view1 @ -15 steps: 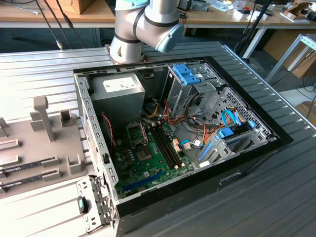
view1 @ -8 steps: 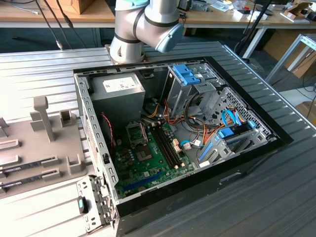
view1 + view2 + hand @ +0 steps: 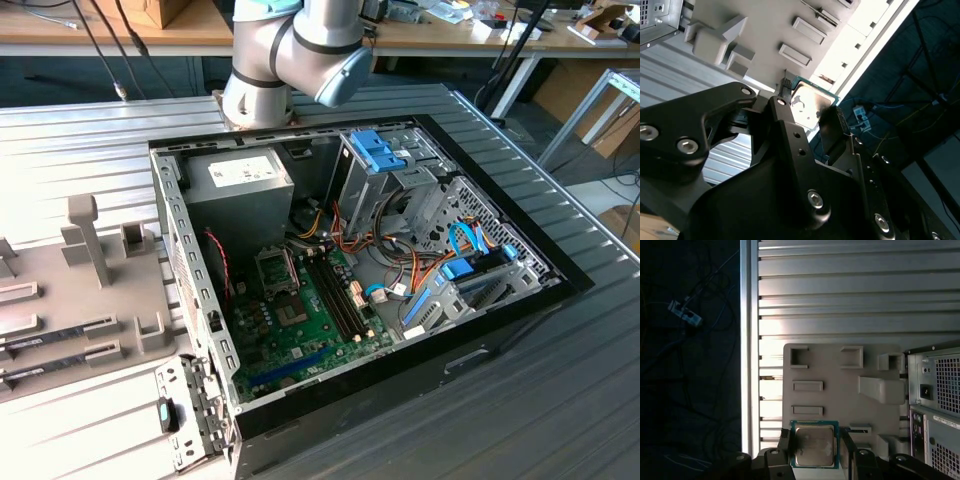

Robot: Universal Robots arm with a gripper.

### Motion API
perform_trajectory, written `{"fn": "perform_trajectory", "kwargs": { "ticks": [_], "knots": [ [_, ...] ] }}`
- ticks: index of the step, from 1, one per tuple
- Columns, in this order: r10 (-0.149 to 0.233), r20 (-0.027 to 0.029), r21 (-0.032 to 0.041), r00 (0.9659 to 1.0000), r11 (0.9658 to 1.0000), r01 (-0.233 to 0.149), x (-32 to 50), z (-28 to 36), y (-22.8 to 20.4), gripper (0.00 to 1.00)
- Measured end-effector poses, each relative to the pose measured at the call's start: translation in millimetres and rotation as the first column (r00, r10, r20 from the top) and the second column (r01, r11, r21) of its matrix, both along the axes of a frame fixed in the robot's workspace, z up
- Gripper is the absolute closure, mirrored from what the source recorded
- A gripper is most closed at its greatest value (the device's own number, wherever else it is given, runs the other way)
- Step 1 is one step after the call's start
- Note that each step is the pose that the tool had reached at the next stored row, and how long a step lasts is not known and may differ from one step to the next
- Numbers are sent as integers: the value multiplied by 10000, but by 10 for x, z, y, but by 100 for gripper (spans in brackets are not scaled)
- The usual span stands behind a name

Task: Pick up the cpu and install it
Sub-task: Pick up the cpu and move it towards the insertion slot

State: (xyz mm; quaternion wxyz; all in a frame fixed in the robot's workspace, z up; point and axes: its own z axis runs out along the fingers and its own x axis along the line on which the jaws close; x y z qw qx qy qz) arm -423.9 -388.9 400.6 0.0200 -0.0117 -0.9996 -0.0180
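Cpu [image 3: 814,445] sits clamped by its edges between my gripper's [image 3: 809,112] two fingers, metal top showing in both wrist views. Just beyond the fingertips I see the grey parts tray [image 3: 840,390], beside it the computer case [image 3: 935,405], and farther out the ribbed table [image 3: 840,290].

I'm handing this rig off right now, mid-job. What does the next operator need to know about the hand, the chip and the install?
Hand: shut on the cpu, with a finger on each of two opposite edges.
Cpu: held above the grey tray, metal top facing both wrist views.
Done: the cpu is picked up.
Left: the install. The cpu is not yet in the socket on the board inside the open computer case.
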Motion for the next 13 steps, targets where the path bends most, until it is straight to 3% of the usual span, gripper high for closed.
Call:
{"fn": "perform_trajectory", "kwargs": {
  "ticks": [13],
  "knots": [
    [0,-1,0,10000,10000,0,114,0,0,53]
  ]
}}
